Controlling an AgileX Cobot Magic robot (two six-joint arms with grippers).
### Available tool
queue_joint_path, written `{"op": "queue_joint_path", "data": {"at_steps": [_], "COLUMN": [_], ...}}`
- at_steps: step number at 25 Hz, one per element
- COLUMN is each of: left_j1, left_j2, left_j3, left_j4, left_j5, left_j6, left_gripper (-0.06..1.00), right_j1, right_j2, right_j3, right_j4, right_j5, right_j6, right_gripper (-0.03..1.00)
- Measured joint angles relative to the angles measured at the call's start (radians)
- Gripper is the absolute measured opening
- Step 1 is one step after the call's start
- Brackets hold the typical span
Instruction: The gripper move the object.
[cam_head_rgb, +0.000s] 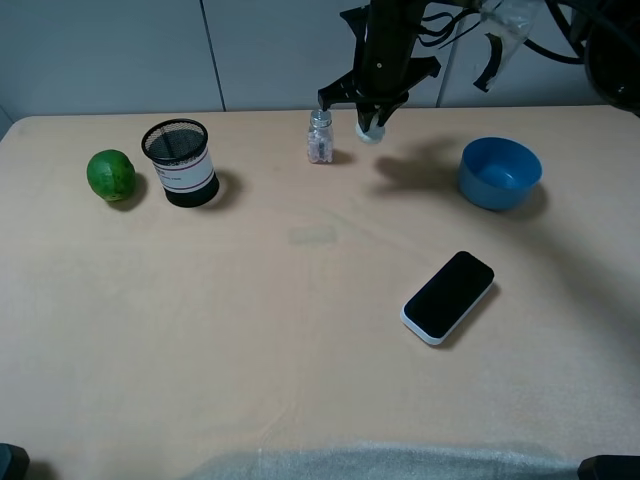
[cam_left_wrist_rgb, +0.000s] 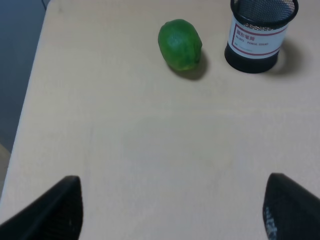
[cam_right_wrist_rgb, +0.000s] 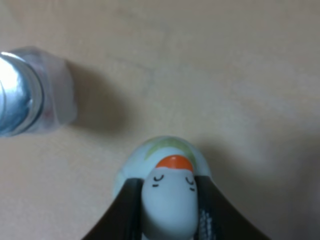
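The object is a tiny pale white-bluish figurine (cam_head_rgb: 370, 131) with a round head and a wider base, at the back of the table next to a glass shaker. In the right wrist view it (cam_right_wrist_rgb: 167, 200) shows a closed-eyed face and an orange mark. My right gripper (cam_head_rgb: 372, 118) reaches down from the black arm and its two black fingers (cam_right_wrist_rgb: 127, 212) are shut on the figurine's head. The base is off the table. My left gripper (cam_left_wrist_rgb: 172, 210) is open and empty over bare table at the left; only its fingertips show.
A clear glass shaker (cam_head_rgb: 320, 136) with a metal cap stands just left of the figurine. A blue bowl (cam_head_rgb: 500, 172) is at the right, a black phone (cam_head_rgb: 448, 297) nearer the front. A mesh pen cup (cam_head_rgb: 180, 162) and a green lime (cam_head_rgb: 111, 175) stand at the left.
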Motion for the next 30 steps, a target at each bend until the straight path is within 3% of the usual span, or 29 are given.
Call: {"op": "queue_joint_path", "data": {"at_steps": [30], "left_j1": [0.0], "left_j2": [0.0], "left_j3": [0.0], "left_j4": [0.0], "left_j5": [0.0], "left_j6": [0.0], "left_gripper": [0.8], "right_j1": [0.014], "right_j2": [0.062], "right_j3": [-0.001], "right_j4": [0.055], "right_j5": [-0.034], "right_j6": [-0.055], "right_gripper": [0.16]}}
